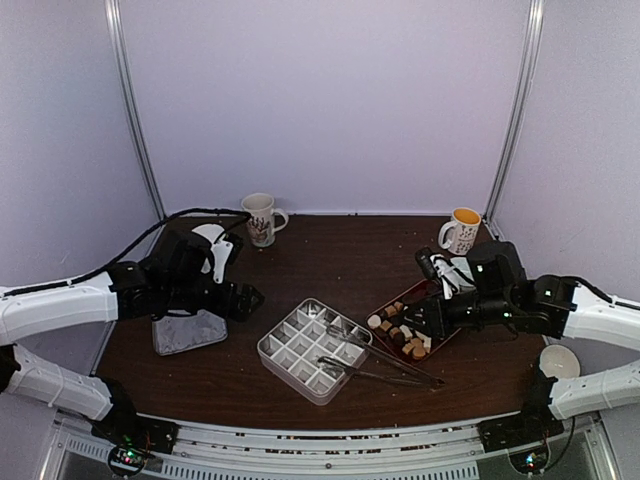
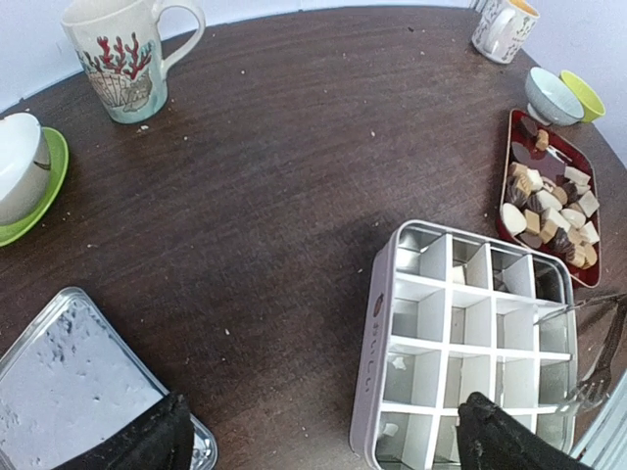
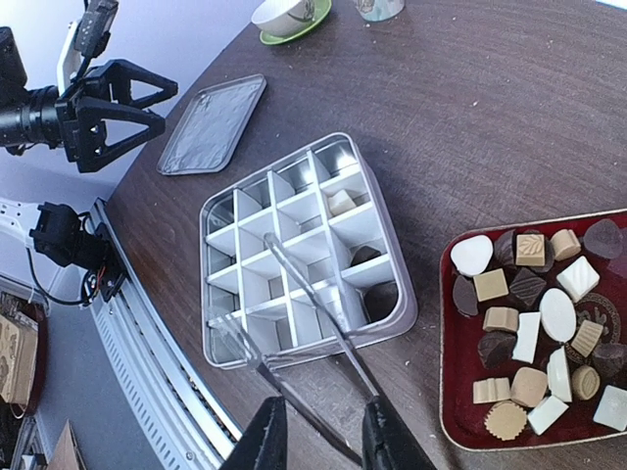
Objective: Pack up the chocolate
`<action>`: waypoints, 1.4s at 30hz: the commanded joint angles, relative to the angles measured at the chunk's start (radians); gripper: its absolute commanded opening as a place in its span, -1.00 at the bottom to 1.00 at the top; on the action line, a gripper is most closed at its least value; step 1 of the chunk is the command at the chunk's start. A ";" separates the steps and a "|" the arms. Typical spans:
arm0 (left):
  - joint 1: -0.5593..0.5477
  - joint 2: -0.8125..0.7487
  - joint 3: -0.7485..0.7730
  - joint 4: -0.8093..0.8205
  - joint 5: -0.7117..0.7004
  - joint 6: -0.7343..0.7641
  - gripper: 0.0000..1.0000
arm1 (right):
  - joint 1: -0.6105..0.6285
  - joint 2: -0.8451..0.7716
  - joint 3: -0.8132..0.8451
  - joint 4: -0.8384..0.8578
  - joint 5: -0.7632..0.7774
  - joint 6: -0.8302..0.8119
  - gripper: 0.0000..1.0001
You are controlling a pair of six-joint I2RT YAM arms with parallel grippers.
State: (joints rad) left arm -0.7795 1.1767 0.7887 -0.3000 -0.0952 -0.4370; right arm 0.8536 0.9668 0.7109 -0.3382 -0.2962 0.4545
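Chocs look small, light, hard but slippy n easy to dent, so pinch 1 by its flat sides; left gripper wide, right gripper narrow, both empty.

Pale lavender walls and metal corner posts enclose a dark wooden table.
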 commanded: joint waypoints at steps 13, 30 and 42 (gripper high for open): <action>0.005 -0.085 -0.038 -0.007 0.009 -0.026 0.92 | 0.089 -0.036 -0.146 -0.080 -0.047 -0.141 1.00; 0.004 -0.153 -0.062 -0.024 -0.009 -0.021 0.93 | 0.307 0.177 -0.003 -0.147 0.282 -0.338 1.00; 0.005 -0.153 -0.076 -0.015 -0.008 -0.020 0.93 | 0.324 0.506 0.152 -0.174 0.292 -0.390 1.00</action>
State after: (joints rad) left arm -0.7795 1.0336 0.7284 -0.3256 -0.0944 -0.4629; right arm 1.1717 1.4120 0.7940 -0.4927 -0.0418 0.0914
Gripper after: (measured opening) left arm 0.966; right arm 0.999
